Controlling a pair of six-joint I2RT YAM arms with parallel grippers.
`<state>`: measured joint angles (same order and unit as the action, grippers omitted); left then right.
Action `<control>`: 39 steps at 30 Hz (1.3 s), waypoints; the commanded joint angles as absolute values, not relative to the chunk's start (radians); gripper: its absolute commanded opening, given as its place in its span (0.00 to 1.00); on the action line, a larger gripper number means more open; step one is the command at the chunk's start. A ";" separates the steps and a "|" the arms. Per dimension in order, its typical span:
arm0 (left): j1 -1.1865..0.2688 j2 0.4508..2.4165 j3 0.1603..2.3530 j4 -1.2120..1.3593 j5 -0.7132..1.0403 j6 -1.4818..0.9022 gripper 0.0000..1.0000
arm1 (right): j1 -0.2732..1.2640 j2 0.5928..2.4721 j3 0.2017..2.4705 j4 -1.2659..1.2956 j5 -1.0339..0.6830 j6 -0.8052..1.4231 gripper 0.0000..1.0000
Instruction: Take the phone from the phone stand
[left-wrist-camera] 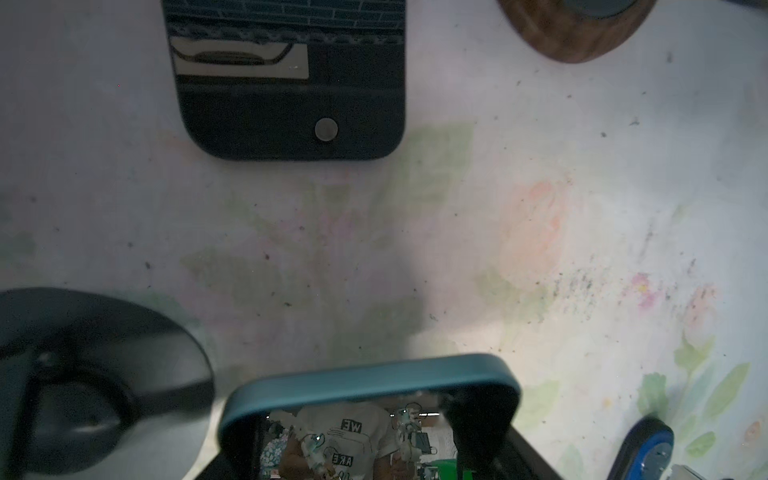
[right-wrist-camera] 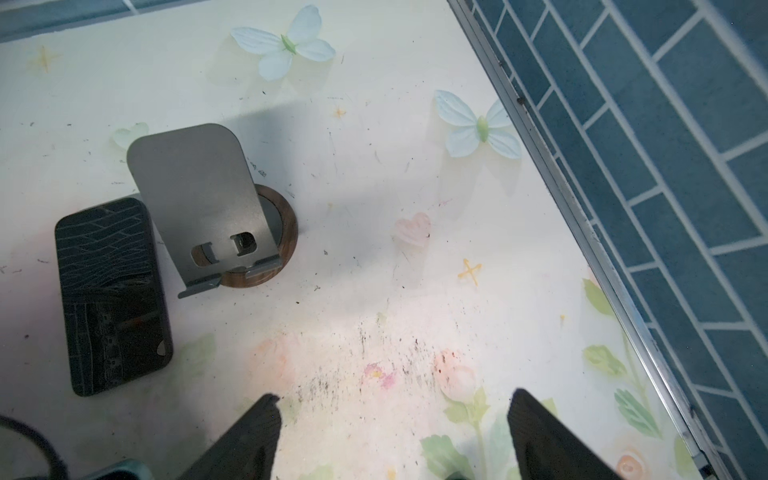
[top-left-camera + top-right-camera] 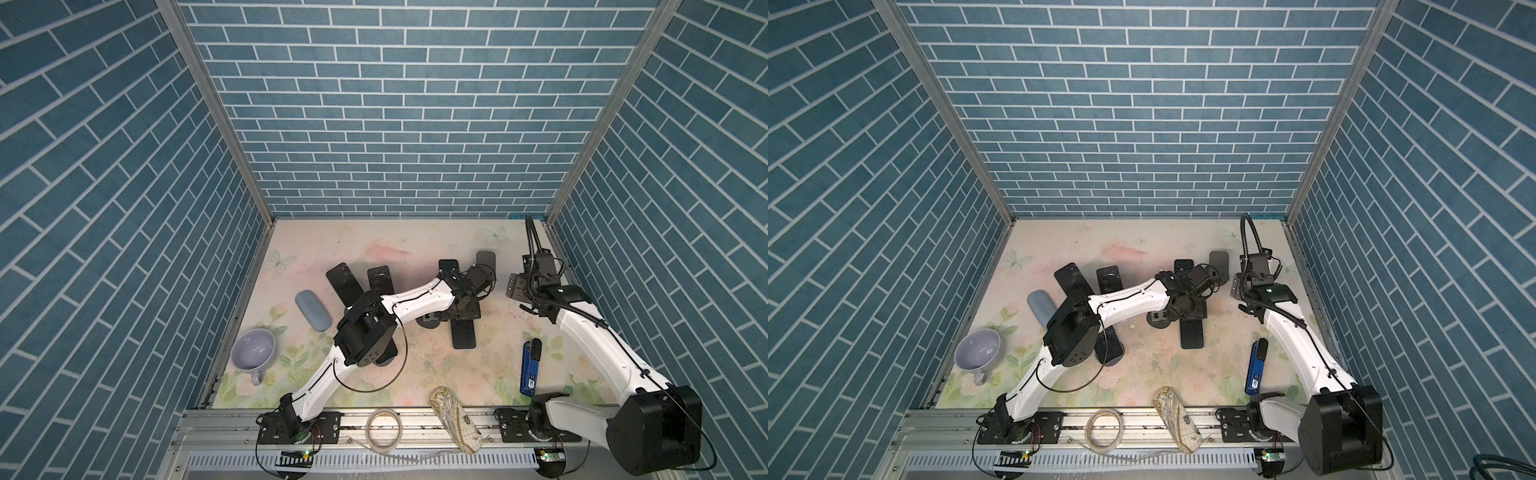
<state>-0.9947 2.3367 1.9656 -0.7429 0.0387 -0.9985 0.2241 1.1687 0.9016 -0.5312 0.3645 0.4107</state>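
**Ana:** While both arms hang over the floral table (image 3: 374, 245), which one is on the job?

**Ben:** That is the left arm (image 3: 415, 299). It reaches across to the middle in both top views. The right arm (image 3: 582, 328) stands along the side wall.

**Ana:** Where is the phone stand?

**Ben:** The black phone stand (image 1: 83, 365) sits mid-table. Its round base is blurred in the left wrist view. Behind it stands a grey stand (image 2: 199, 195) on a wooden ring, tilted back.

**Ana:** And the phone?

**Ben:** The phone (image 1: 365, 378) wears a teal case and its screen shines like a mirror. It sits just beside the black stand's base, above the mat. Whether it touches the stand, I cannot tell.

**Ana:** Are there other handsets?

**Ben:** A dark phone (image 2: 112, 295) lies flat just beside the grey stand. A black phone (image 1: 291, 83) lies flat nearer the front rail.

**Ana:** What about the claws?

**Ben:** The left gripper (image 3: 464, 307) is partly closed around the teal-cased phone and has hold of it. The right gripper (image 2: 395, 432) hovers over bare mat near the wall, with its jaws spread wide and nothing between them.

**Ana:** Can you see the contact?

**Ben:** One dark finger (image 1: 478, 424) presses against the side edge of the case.
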 commanded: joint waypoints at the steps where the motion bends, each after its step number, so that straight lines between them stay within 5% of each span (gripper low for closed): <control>1: -0.982 2.357 1.942 -0.721 0.081 -1.038 0.59 | 0.223 1.137 0.872 -0.498 0.391 0.398 0.87; 39: -0.971 2.404 1.975 -0.824 0.086 -0.986 0.66 | 0.219 1.154 0.871 -0.497 0.381 0.400 0.87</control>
<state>-0.9791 2.3566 1.9728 -0.8001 0.0772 -0.9985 0.2222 1.1557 0.8963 -0.5068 0.3676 0.4107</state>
